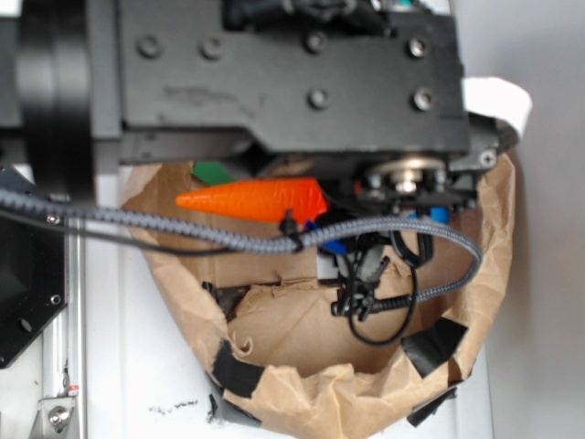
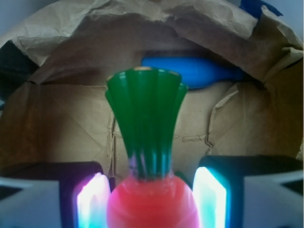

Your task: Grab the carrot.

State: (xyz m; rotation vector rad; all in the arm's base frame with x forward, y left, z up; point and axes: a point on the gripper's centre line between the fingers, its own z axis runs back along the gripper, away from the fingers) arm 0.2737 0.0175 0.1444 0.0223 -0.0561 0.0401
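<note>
Crumpled paper bag (image 2: 57, 118) behind carrot (image 2: 152, 199) between half-cropped fingers (image 2: 211, 199).

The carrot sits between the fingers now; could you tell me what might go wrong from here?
The carrot is glossy and tapered, so it could slip from the gripper. Its long body sticks out sideways in the exterior view, and may snag the crumpled paper bag wall. The blue bottle lies well behind.

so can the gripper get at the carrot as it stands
Yes. In the wrist view the carrot already sits between the gripper jaws, one lit pad either side. The pads are touching it; the blue bottle lies well behind.
</note>
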